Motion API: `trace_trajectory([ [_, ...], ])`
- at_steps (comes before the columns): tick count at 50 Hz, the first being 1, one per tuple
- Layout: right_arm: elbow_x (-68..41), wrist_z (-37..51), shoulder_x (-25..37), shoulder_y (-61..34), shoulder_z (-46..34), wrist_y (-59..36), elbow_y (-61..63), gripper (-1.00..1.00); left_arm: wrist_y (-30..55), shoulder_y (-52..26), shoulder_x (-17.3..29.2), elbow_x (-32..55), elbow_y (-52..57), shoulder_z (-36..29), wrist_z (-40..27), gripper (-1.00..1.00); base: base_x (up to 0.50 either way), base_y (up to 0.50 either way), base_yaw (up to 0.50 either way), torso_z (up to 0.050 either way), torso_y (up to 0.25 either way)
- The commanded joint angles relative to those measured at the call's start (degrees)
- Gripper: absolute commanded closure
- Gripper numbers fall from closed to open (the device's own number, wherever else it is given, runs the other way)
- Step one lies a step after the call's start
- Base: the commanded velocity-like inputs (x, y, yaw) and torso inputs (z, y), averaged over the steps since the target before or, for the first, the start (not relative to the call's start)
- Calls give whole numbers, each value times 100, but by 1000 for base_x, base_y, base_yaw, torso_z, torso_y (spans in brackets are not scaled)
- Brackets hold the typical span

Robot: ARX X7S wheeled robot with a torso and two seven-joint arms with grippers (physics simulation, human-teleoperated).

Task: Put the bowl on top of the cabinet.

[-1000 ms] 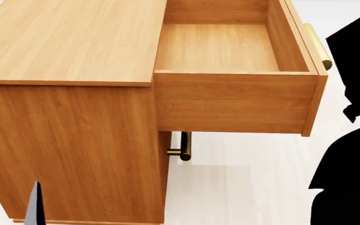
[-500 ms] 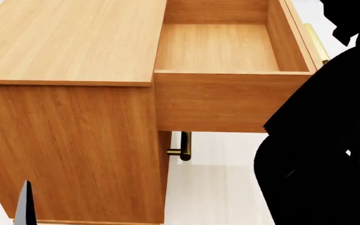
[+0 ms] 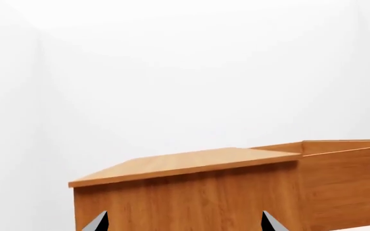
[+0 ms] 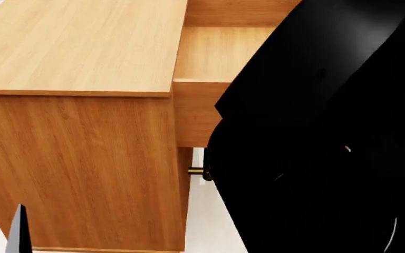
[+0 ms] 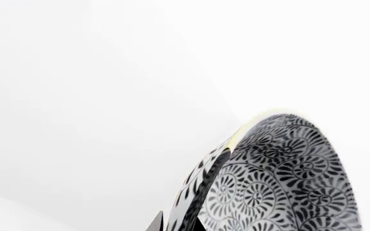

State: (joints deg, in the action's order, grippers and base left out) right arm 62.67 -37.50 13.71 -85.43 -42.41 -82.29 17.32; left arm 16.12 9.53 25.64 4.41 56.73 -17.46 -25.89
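Here the bowl [image 5: 281, 178] shows only in the right wrist view, tilted steeply on edge with its grey-black floral pattern facing the camera and its pale rim along the upper curve, set against a plain white background. The right pincer [image 5: 179, 222] has its dark fingertips at the bowl's rim, one on each side of the wall, pinching it. In the head view the right arm [image 4: 322, 137] is a large black mass covering most of the right half of the picture, hiding much of the open top drawer [image 4: 220, 52] and most of the brass handle [image 4: 201, 171] below it; the bowl cannot be seen there. The cabinet [image 4: 76, 47] stands at the left of the head view, its flat honey-brown top bare where it shows. The left pincer [image 3: 183, 222] appears in the left wrist view as two grey tips set well apart, spread with nothing between them, facing the cabinet's side panel beneath the top's edge.
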Motion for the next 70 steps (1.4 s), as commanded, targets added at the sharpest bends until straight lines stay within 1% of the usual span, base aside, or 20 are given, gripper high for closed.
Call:
trace_trajectory([
  [1, -384, 341, -633, -158, 703, 366, 201, 100, 109, 67, 70, -18, 230, -30, -57, -100, 0, 0, 0, 0, 0],
  [6, -713, 634, -875, 43, 1053, 610, 280, 100, 104, 66, 118, 55, 223, 7, -97, -100, 0, 0, 0, 0, 2],
  [11, -1195, 704, -1197, 222, 1484, 713, 347, 100, 2, 134, 164, 77, 198, 34, -144, -100, 0, 0, 0, 0, 0],
  [14, -1368, 793, -1264, 283, 1547, 750, 367, 100, -20, 155, 179, 60, 192, 36, -178, -100, 0, 0, 0, 0, 0],
  [16, -1693, 898, -1339, 301, 1740, 749, 399, 100, 19, 188, 196, -52, 240, 61, -257, -100, 0, 0, 0, 0, 0],
  [19, -2145, 1198, -1324, 319, 1865, 733, 456, 100, -47, 251, 240, -7, 266, 114, -289, -100, 0, 0, 0, 0, 0],
  [23, -3063, 1656, -1354, 324, 2140, 658, 531, 100, -160, 388, 291, -37, 287, 122, -347, -100, 0, 0, 0, 0, 0],
  [31, -4564, 2237, -1351, 313, 2463, 399, 776, 100, -202, 367, 328, 20, 222, 100, -385, -100, 0, 0, 0, 0, 1],
  [35, -5122, 2411, -1348, 214, 2459, 166, 1024, 100, -184, 333, 341, 48, 224, 109, -394, -100, 0, 0, 0, 0, 0],
  [38, -5326, 2521, -1329, 153, 2427, 74, 1132, 100, -187, 315, 350, 68, 214, 99, -402, -100, 0, 0, 0, 0, 0],
  [44, -6079, 2650, -1335, 38, 2605, -159, 1247, 100, -148, 298, 397, 85, 283, 80, -447, -100, 0, 0, 0, 0, 0],
  [47, -6649, 2826, -1360, -17, 2839, -285, 1257, 100, -134, 289, 410, 65, 282, 33, -464, -100, 0, 0, 0, 0, 0],
  [53, -7560, 3243, -1357, 72, 3085, -60, 1025, 100, -124, 257, 442, 57, 300, -48, -510, -100, 0, 0, 0, 0, 2],
  [57, -7914, 3389, -1339, 216, 2932, 336, 838, 100, -124, 238, 469, 45, 288, -109, -541, -100, 0, 0, 0, 0, 0],
  [64, -8635, 3731, -1338, 205, 2755, 845, 62, 100, -212, 243, 510, 76, 217, -125, -575, -100, 0, 0, 0, 0, 0],
  [65, -8652, 3688, -1303, 202, 2575, 914, -119, 100, -237, 255, 518, 82, 202, -118, -582, -100, 0, 0, 0, 0, 0],
  [70, -8883, 3754, -1297, 189, 2446, 1081, -551, 100, -372, 348, 556, 82, 148, -92, -605, -100, 0, 0, 0, 0, 0],
])
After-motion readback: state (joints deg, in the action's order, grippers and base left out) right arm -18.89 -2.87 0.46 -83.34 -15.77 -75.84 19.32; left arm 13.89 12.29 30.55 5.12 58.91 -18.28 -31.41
